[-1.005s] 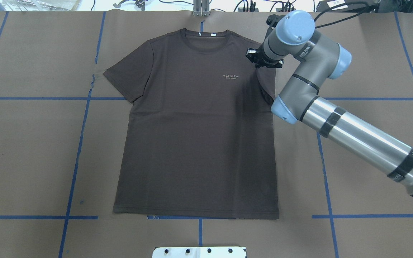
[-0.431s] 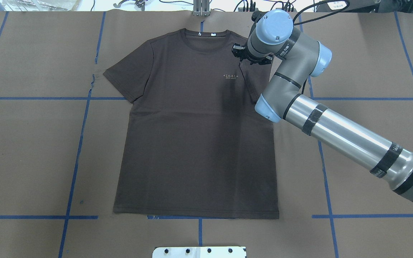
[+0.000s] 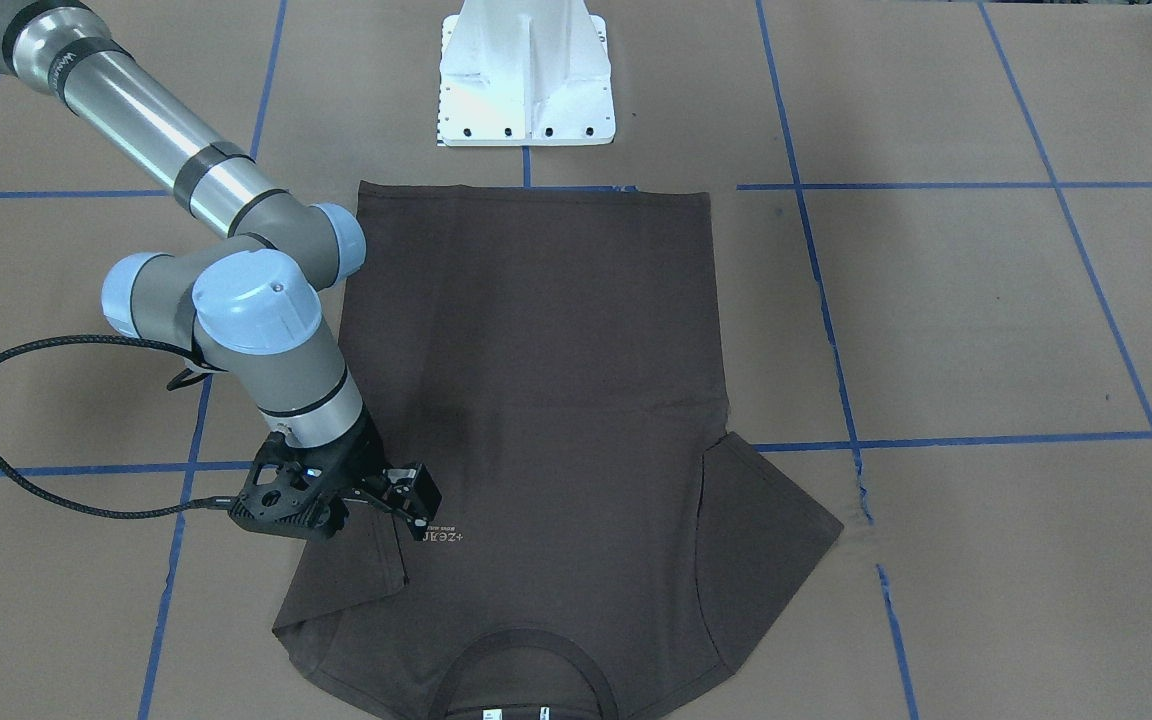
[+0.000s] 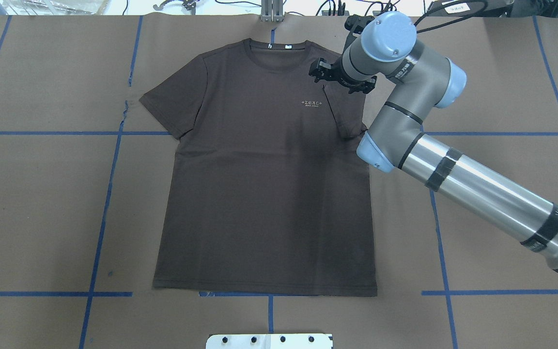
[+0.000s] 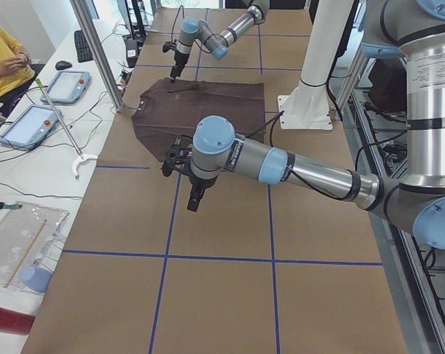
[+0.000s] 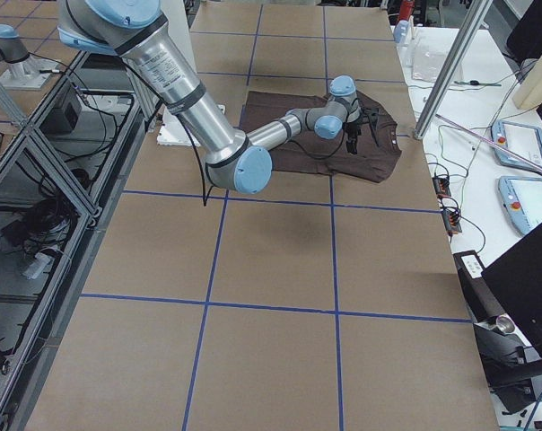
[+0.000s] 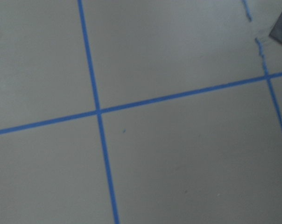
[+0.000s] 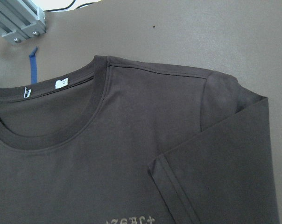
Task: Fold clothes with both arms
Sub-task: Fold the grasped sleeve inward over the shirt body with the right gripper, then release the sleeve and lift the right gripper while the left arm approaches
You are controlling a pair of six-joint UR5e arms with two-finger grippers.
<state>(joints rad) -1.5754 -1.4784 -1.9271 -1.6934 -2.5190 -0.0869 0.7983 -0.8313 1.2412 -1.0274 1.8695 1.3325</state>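
Note:
The dark brown T-shirt (image 4: 264, 194) lies flat, front up, collar at the far edge. Its sleeve on my right side is folded inward over the chest, next to the pale logo (image 4: 312, 103); the folded sleeve (image 8: 215, 158) lies flat and nothing holds it. My right gripper (image 4: 339, 80) hovers just above that sleeve near the shoulder and looks open and empty in the front view (image 3: 376, 510). My left gripper (image 5: 195, 199) shows only in the exterior left view, above bare table off the shirt's other sleeve; I cannot tell its state.
The white pedestal base (image 3: 526, 80) stands at the near table edge. Blue tape lines (image 4: 100, 213) cross the brown paper. An aluminium bracket (image 4: 271, 12) sits beyond the collar. A side table with tablets (image 5: 64, 85) and a person (image 5: 5, 59) are beyond the far edge.
My right gripper swept left over the chest, carrying the sleeve inward, then drew back a little to the right. The sleeve stays folded on the shirt.

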